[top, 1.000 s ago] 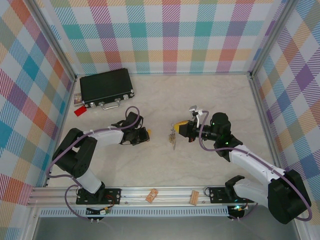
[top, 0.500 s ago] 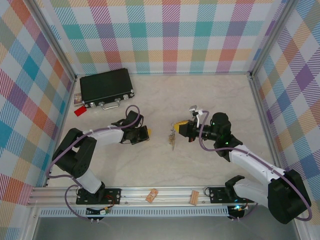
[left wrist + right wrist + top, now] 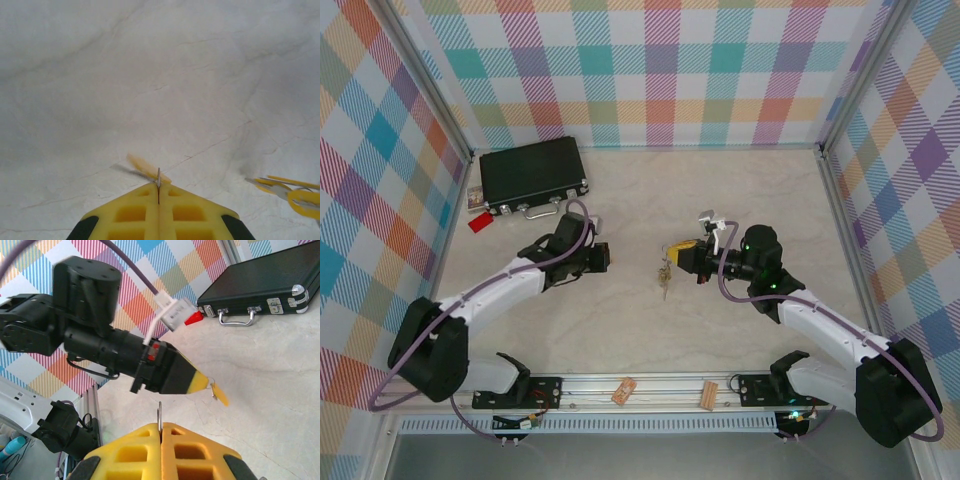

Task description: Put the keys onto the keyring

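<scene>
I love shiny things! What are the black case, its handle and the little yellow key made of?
The black case looks like matt textured plastic or leatherette; I can't tell which. Its handle gleams silver, likely metal. The key has a smooth yellow head, probably plastic.

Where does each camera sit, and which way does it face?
Top external: above and behind the bases, facing down on the table; left arm and right arm show.
Left wrist: facing the table past the shut left gripper.
Right wrist: facing the left gripper past the shut right gripper.
Shared: the black case, in top and right wrist views.
</scene>
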